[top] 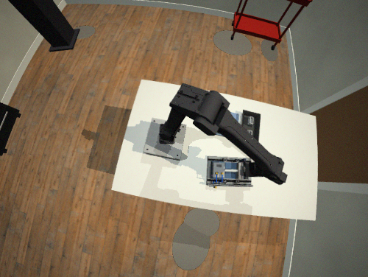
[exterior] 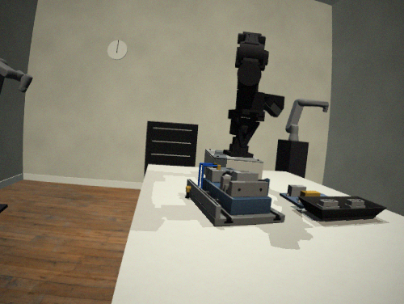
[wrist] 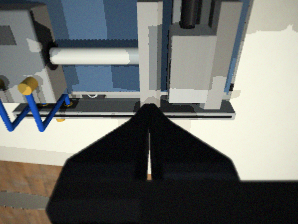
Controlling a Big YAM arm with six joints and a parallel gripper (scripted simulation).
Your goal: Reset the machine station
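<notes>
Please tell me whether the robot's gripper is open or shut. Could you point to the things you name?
Shut: the wrist view shows the gripper's (wrist: 150, 106) fingertips meeting, with nothing between them.

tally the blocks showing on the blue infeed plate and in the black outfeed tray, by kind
gray aluminum blank: 1
yellow brass blank: 1
finished parts with a pocket: 2
total: 4

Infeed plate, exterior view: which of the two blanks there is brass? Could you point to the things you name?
The yellow block (exterior: 310, 194), the one nearer the black outfeed tray (top: 257, 127) (exterior: 343, 213). The other, a gray block (exterior: 296, 190), stands taller and farther from the tray.
</notes>
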